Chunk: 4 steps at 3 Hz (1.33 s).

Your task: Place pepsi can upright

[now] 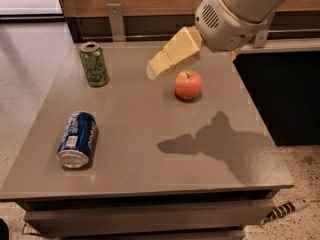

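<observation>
The pepsi can (77, 139), dark blue with white lettering and a silver end, lies on its side near the front left of the grey table (150, 149). My gripper (151, 71), cream-coloured, hangs in the air above the table's middle back, just left of and above an apple, well to the right of and behind the can. It holds nothing that I can see.
A green can (94, 64) stands upright at the back left. A red-orange apple (188, 84) sits at the back right of centre. My arm's shadow (210, 141) falls on the right front of the table. A dark cabinet (285, 94) stands to the right.
</observation>
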Available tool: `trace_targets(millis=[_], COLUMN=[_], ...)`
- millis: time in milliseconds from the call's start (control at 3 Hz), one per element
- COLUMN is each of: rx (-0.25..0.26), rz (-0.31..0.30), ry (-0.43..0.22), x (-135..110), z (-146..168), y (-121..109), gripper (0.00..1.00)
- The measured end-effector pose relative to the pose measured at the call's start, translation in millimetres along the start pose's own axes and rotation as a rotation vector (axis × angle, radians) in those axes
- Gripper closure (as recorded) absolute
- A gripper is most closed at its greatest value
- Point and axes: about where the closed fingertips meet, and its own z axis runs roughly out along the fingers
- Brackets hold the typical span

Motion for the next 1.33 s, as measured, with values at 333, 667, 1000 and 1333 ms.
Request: trace_targets(millis=[333, 667, 1000, 1333], rx=[-0.026, -0.032, -0.049, -0.085], rz=[0.133, 0.261, 0.316, 0.367], ry=[0.015, 0.047, 0.076, 0.112], x=[-9, -22, -31, -30], z=[21, 45, 65, 90], y=[18, 52, 73, 87], gripper=[0.0, 0.0, 0.0, 0.0])
